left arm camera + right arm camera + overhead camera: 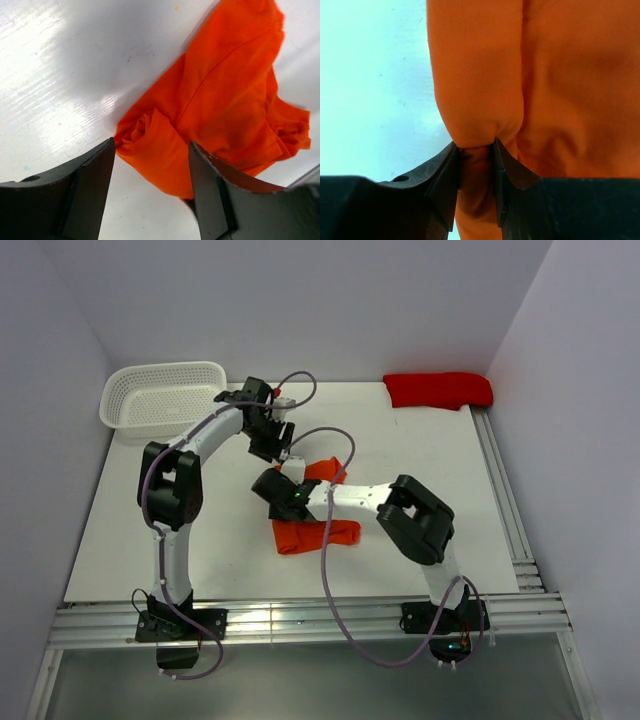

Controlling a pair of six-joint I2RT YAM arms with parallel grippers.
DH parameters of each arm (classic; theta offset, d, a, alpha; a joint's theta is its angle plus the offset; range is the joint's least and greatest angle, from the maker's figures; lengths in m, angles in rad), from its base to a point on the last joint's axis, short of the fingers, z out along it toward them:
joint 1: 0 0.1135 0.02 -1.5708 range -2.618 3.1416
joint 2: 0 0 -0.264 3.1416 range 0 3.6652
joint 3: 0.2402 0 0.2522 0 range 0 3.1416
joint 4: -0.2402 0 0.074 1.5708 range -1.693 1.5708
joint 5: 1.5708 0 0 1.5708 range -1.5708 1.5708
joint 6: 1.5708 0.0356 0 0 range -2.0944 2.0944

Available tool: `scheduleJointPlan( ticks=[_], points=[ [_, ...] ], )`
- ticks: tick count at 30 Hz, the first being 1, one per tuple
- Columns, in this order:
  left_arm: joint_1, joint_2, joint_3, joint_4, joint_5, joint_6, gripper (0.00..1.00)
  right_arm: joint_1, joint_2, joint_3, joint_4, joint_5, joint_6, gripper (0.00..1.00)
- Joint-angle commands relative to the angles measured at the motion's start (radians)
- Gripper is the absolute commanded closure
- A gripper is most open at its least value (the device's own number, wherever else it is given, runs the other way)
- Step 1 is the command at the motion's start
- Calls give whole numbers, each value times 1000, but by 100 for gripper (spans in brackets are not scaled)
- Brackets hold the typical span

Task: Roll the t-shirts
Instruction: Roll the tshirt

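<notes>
A bright orange t-shirt lies crumpled and partly rolled in the middle of the table. In the right wrist view my right gripper is shut on a bunched fold of the orange t-shirt, with cloth squeezed between both pads. Seen from above, the right gripper sits over the shirt's left side. My left gripper hovers just behind it. Its jaws stand open in the left wrist view, with a rolled end of the orange t-shirt lying between the fingertips, unpinched. A darker red t-shirt lies bunched at the back right.
A white mesh basket stands at the back left corner. Walls close in the table on the left, back and right. Metal rails run along the right edge and the near edge. Purple cables loop around both arms.
</notes>
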State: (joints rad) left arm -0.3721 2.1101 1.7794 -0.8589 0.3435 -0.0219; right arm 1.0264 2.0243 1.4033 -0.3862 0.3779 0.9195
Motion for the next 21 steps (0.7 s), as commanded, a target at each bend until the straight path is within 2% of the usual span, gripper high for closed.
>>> scheduleJointPlan(
  ticks=[1,6,8,15,21],
  points=[
    [44,-59,35,-45,139,54,35,-37,-97,-166,211,-158,30,71],
    [113,-125,-58,-35,255,122,33,-126,-193,-453,666,-399,142,70],
    [124,-150,-99,-22,287,149,32,-167,-193,-503,818,-459,203,70],
    [127,-173,-296,99,388,168,27,-232,-87,-622,1179,-652,367,70],
    [125,-124,-365,260,401,94,28,-253,-24,-691,1392,-692,478,70]
  ],
)
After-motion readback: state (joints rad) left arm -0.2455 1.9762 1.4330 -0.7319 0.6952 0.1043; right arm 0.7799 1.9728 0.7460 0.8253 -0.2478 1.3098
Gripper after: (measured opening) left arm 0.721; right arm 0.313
